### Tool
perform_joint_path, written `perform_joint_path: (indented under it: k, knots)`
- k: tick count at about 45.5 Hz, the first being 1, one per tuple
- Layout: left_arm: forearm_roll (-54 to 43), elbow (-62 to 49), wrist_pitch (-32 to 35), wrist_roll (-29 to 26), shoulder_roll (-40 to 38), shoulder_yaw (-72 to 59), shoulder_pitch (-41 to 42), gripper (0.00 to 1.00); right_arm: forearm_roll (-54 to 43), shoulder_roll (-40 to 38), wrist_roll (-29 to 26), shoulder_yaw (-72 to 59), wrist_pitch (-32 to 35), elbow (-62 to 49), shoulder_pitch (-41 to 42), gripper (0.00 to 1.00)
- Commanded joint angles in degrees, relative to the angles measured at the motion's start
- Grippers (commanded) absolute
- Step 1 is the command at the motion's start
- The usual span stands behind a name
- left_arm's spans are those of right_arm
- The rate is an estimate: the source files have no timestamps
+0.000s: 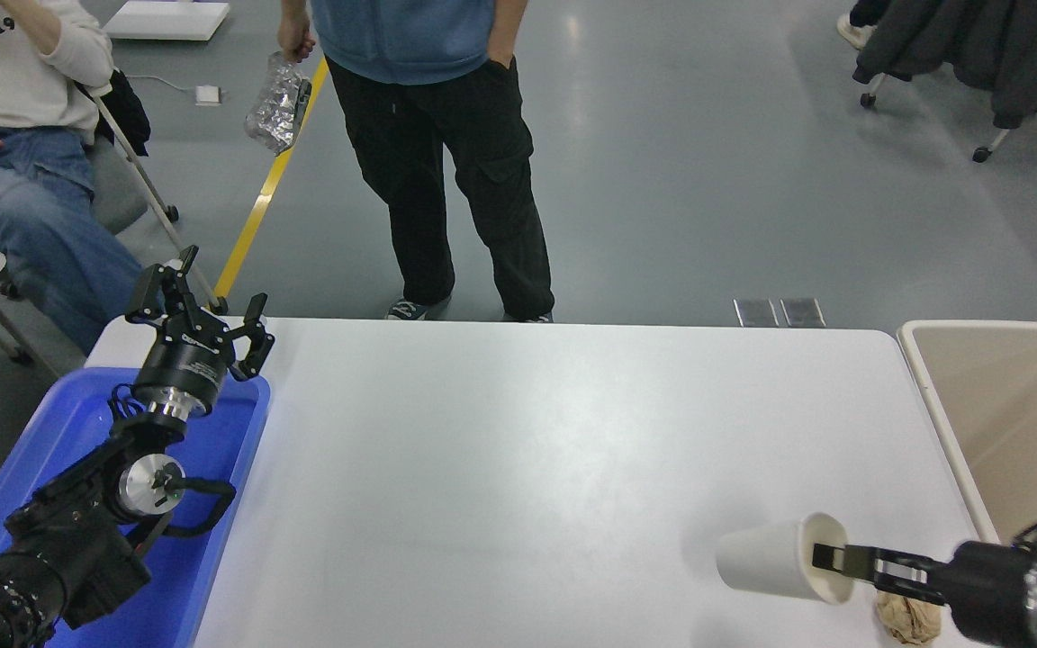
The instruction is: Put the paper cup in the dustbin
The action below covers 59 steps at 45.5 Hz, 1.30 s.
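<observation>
The paper cup point(775, 558) is pinched at its rim by the right gripper point(843, 560), one finger inside the mouth, and is held on its side over the white table point(518, 468) near the dustbin point(942, 423). The grasp is judged done; carrying over the rim and release remain. The left gripper point(197, 310) is parked, spread, over the blue tray point(212, 504).

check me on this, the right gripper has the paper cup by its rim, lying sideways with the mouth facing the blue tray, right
Not quite. The head view shows the right gripper gripping the paper cup by its rim, lying sideways, but the mouth faces right, toward the dustbin. Its closed base points toward the blue tray, far off on the left.
</observation>
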Motion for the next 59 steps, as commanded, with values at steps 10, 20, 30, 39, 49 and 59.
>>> perform_joint_path:
  k: [10,20,30,39,49,59]
  knots:
    - [0.0,-0.08,-0.09,0.0,0.16,-0.06,0.18,1.0,-0.03,-12.2,0.17,0.86,14.6,0.75,12.62,0.0]
    - [0.0,-0.08,-0.09,0.0,0.16,-0.15,0.18,1.0,0.5,-18.09,-0.09,5.42,24.36,0.75,17.64,0.0]
    - [0.0,-0.08,-0.09,0.0,0.16,-0.15,0.27,1.0,7.52,-17.83,-1.32,10.09,24.9,-1.77,17.99,0.0]
    - [0.0,-0.08,-0.09,0.0,0.16,-0.15,0.18,1.0,22.28,-10.37,-2.73,10.18,19.54,-15.03,17.2,0.0]
    - [0.0,-0.08,-0.09,0.0,0.07,-0.15,0.18,1.0,34.33,-3.51,-4.39,8.69,14.37,-28.65,14.74,0.0]
    - [0.0,-0.08,-0.09,0.0,0.07,-0.15,0.18,1.0,47.42,7.12,-6.95,8.6,8.12,-46.05,8.59,0.0]
